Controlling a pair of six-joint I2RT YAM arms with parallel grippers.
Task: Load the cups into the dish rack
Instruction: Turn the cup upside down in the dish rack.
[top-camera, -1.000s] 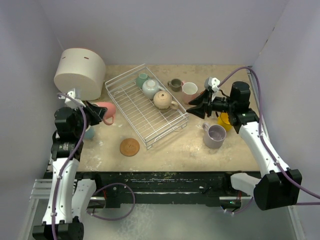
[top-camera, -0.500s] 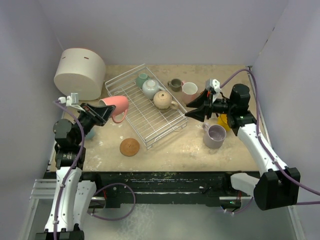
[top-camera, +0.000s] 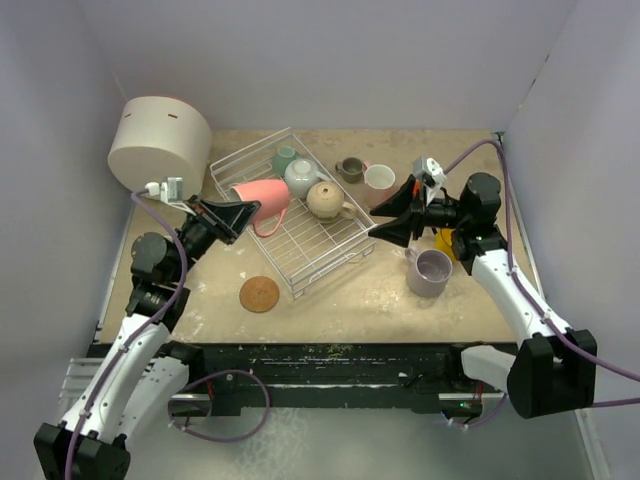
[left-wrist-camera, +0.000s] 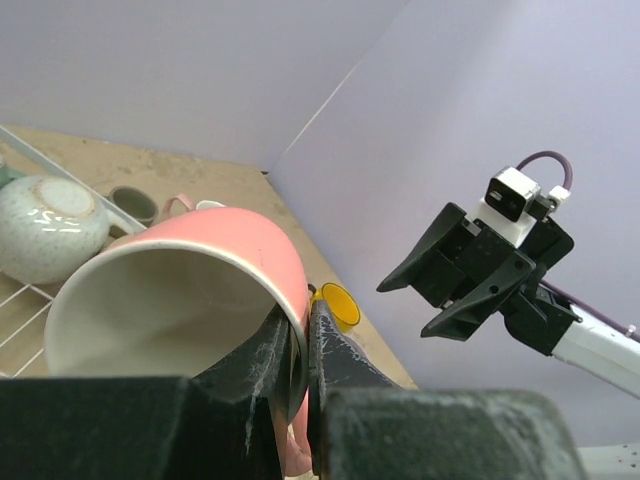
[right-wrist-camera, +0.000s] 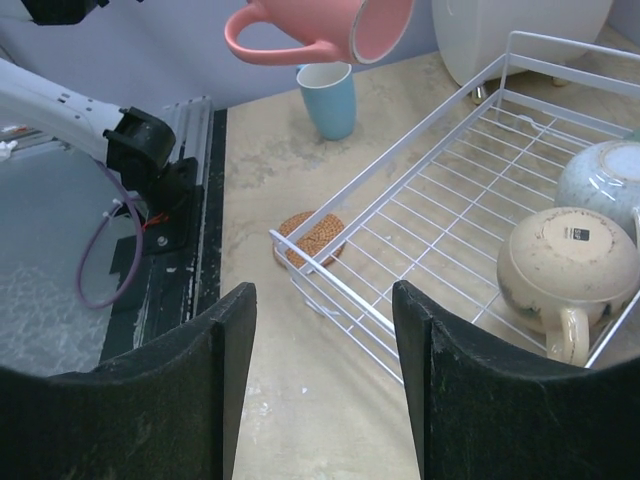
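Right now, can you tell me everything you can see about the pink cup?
The pink cup is a smooth, glossy mug, ceramic by the look, with one loop handle and a paler inside. It is empty. It hangs in the air, tipped on its side with the handle pointing down, above the left end of the white wire dish rack and not touching it. Only the left gripper touches it: its two fingers pinch the rim, one inside and one outside.
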